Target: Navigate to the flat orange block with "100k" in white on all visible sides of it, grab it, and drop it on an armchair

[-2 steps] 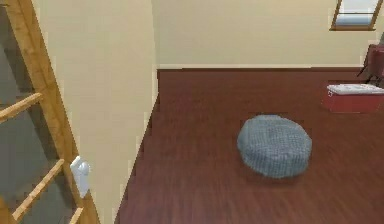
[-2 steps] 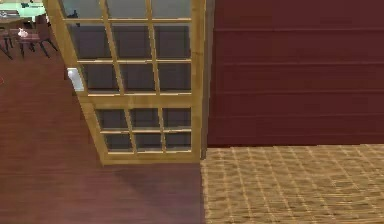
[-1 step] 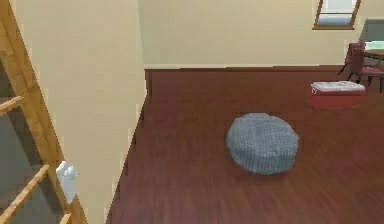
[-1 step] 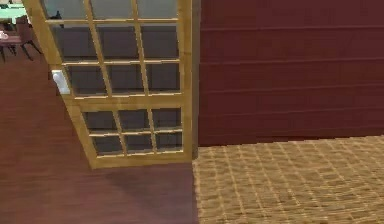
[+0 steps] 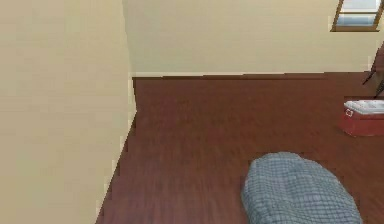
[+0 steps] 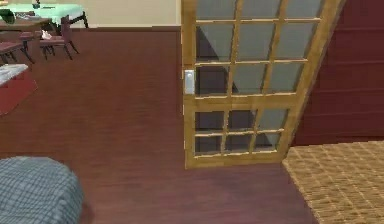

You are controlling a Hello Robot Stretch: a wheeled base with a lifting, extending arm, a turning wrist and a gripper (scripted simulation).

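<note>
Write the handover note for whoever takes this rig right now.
Robot is on a dark wood floor, with a wall on the forward view's left.
A plaid cushion lies close ahead; a red box with a white top is farther right.
Arm side view: a glazed wooden door; a green-topped table with chairs far off.
Done: nothing confirmed.
Left: find the block, grab it, find an armchair, drop it there.

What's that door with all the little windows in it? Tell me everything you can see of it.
The door has a light wooden frame with thin bars dividing it into three columns of greyish glass panes. A small silvery handle plate sits on its left edge in the picture. It stands upright, its foot on the dark wooden floor, near a tan woven rug. Its top runs off the picture.
</note>
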